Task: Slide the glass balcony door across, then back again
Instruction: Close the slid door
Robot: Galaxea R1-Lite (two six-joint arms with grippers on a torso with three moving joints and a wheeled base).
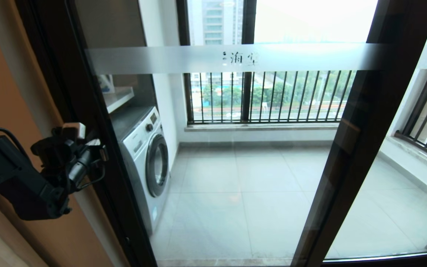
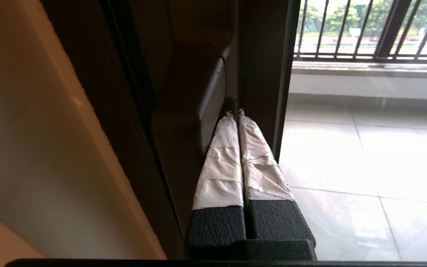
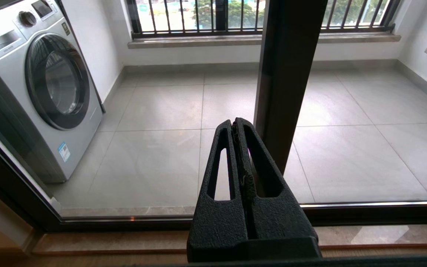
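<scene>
The tall clear-glass balcony door in its dark brown-black frame (image 1: 235, 148) fills most of your head view, its top and lower edge cut off. Its frosted band (image 1: 235, 58) carries small Chinese characters, too small to read surely. Behind it, at nine o'clock, the white front-loading washing machine (image 3: 43, 92) reads SAMSUNG; its blue sticker is illegible. At your eight o'clock, the left gripper (image 2: 235, 113) has its white-taped fingers (image 2: 221, 163) pressed together, tips touching the door's frame just beside the short dark bar handle (image 2: 208, 104). The right gripper (image 3: 235, 122), unseen from the head, has its black fingers closed on nothing, short of the glass.
</scene>
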